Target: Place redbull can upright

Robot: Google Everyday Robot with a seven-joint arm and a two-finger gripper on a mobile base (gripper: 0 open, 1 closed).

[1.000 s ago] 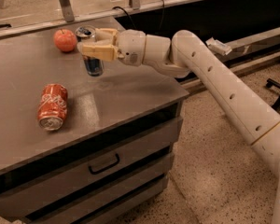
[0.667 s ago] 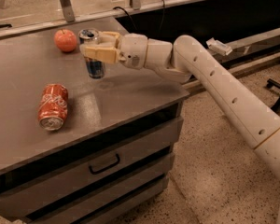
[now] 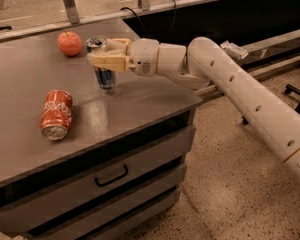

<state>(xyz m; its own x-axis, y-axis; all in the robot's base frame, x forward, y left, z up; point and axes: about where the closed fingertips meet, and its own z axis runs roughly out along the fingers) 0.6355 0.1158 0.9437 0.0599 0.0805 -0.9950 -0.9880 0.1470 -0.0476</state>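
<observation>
Gripper (image 3: 99, 52) opening around upright redbull can (image 3: 105, 78), long axis vertical.

White arm (image 3: 240, 94), tan gripper (image 3: 101, 54) at ten o'clock
Smooth cream-white rounded segments, small dark dots along the long link, a thin orange band towards four o'clock, and a grey seam behind the wrist.

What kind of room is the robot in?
Probably a workshop or lab, not a home. The claw, at the back of a grey table with drawers, is letting go of a drink can; the floor is speckled stone, and what looks like a rolling chair's foot shows at the right.
</observation>
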